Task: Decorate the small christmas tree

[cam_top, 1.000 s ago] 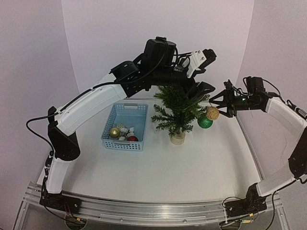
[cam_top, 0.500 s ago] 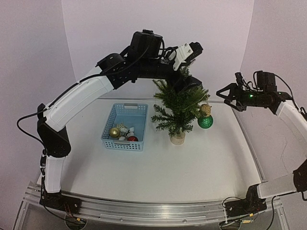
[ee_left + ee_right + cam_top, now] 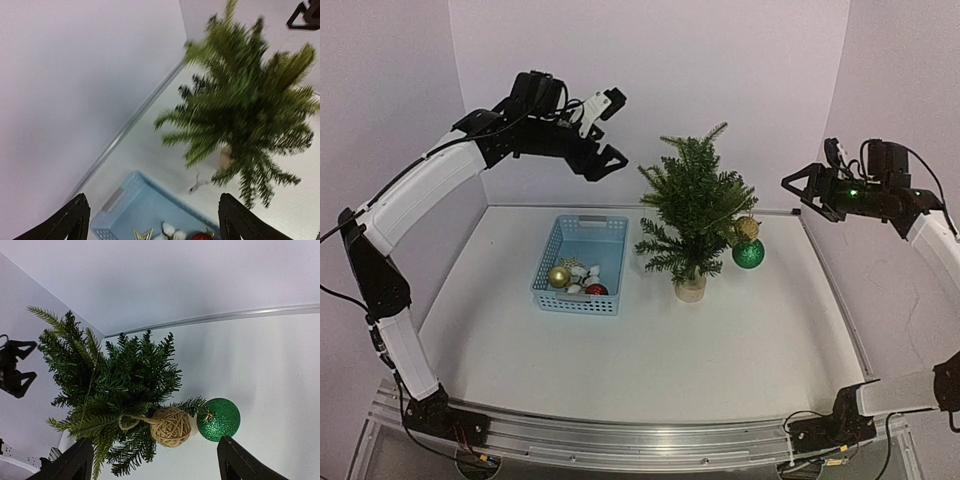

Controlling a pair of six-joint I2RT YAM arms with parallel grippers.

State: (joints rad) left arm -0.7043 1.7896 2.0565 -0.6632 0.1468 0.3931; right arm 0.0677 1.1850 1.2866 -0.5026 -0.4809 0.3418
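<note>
While both arms hang high above the counter (image 3: 650,350), the overhead camera shows you the tree (image 3: 695,205) standing upright on its round pale base (image 3: 690,289) near the middle, just right of the blue basket (image 3: 582,262). A twine ball (image 3: 747,228) and a green ball (image 3: 748,254) hang from branches on the tree's right side, the twine ball above. In the basket lie a gold ball (image 3: 559,276), a red ball (image 3: 596,289) and some white pieces you cannot make out. On your left arm (image 3: 420,190) the left jaws are spread wide and empty, up over the far end of the basket and well apart from the tree. On your right arm (image 3: 920,225) the right jaws are also spread and empty, pointing at the tree from well off to its right. The left wrist camera looks down past two black fingers (image 3: 72,220) set far apart with nothing between them. Below are the tree (image 3: 245,115), blurred, and the basket (image 3: 145,207) holding a gold star (image 3: 142,234) and the red ball (image 3: 202,236). From the right wrist, the fingers (image 3: 75,460) again stand far apart with nothing held. Beyond them the twine ball (image 3: 171,427) and the green ball (image 3: 218,419) hang just beside each other on the tree (image 3: 110,385).
</note>
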